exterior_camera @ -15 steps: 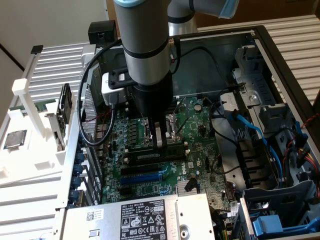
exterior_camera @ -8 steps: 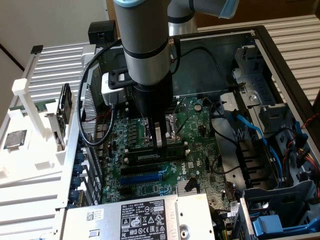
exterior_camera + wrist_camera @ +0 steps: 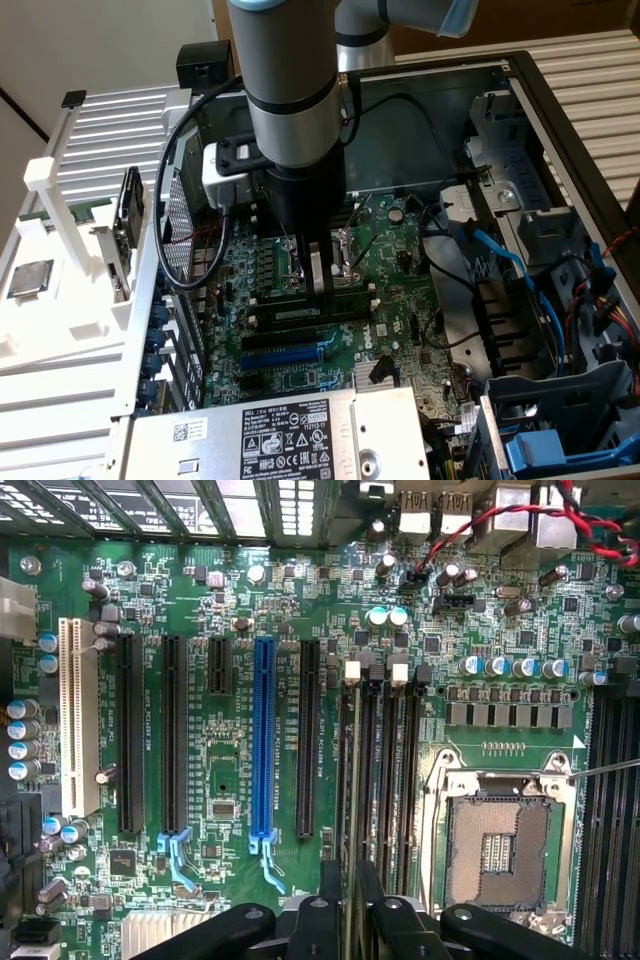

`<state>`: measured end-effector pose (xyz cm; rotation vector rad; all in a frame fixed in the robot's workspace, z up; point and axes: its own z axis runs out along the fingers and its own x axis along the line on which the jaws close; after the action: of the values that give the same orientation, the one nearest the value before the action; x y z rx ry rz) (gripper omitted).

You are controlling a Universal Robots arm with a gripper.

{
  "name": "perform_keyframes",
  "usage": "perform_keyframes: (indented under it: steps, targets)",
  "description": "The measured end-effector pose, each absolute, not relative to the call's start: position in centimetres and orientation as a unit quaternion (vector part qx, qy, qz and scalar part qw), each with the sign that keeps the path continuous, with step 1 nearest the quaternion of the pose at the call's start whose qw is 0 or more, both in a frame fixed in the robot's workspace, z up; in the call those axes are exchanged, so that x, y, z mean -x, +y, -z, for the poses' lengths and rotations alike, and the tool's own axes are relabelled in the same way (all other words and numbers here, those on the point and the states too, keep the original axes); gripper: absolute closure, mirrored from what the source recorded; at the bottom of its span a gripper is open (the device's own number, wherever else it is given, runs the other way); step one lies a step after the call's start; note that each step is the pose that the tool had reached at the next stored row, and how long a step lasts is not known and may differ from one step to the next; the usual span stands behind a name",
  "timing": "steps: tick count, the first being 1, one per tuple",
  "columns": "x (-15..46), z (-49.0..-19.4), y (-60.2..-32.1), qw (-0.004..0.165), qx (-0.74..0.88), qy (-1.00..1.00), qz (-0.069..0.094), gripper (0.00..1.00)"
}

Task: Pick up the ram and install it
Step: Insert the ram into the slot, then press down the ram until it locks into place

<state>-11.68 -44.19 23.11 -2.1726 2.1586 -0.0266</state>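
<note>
The ram stands edge-on in the outermost of the long black memory slots, beside the empty processor socket. My gripper straddles its top edge, a black finger on each side with a slim gap, so it is open and holds nothing. In the exterior view the gripper hangs straight down over the motherboard, its fingertips at the dark ram lying along its slot.
A blue expansion slot and several black ones lie beside the memory slots. The case holds a power supply, blue cables and a drive cage. A silver processor chip rests on the white rack outside the case.
</note>
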Motion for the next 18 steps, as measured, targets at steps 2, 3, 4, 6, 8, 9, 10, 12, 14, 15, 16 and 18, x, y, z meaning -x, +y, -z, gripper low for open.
perform_keyframes:
  steps: [2, 3, 4, 6, 8, 9, 10, 12, 14, 15, 16, 18]
  targets:
    - [11.69, -23.27, -44.19, 0.039, 0.709, 0.704, 0.009, 0.80]
    - [11.69, -23.34, -44.19, 0.039, 0.709, 0.704, 0.009, 0.80]
    - [11.69, -23.42, -44.19, 0.039, 0.709, 0.704, 0.009, 0.80]
    - [11.70, -23.52, -44.19, 0.039, 0.709, 0.704, 0.009, 0.80]
    - [11.71, -23.54, -44.18, 0.040, 0.709, 0.704, 0.009, 0.80]
    - [11.71, -23.55, -44.18, 0.040, 0.709, 0.704, 0.009, 0.80]
    - [11.71, -23.55, -44.18, 0.040, 0.709, 0.704, 0.009, 0.80]
    - [11.71, -23.56, -44.19, 0.039, 0.709, 0.704, 0.009, 0.80]
    - [11.71, -23.56, -44.19, 0.039, 0.709, 0.704, 0.009, 0.80]
    - [11.71, -23.56, -44.19, 0.039, 0.709, 0.704, 0.009, 0.80]
    - [11.71, -23.56, -44.19, 0.039, 0.709, 0.704, 0.009, 0.80]
    - [11.71, -23.56, -44.19, 0.039, 0.709, 0.704, 0.009, 0.80]
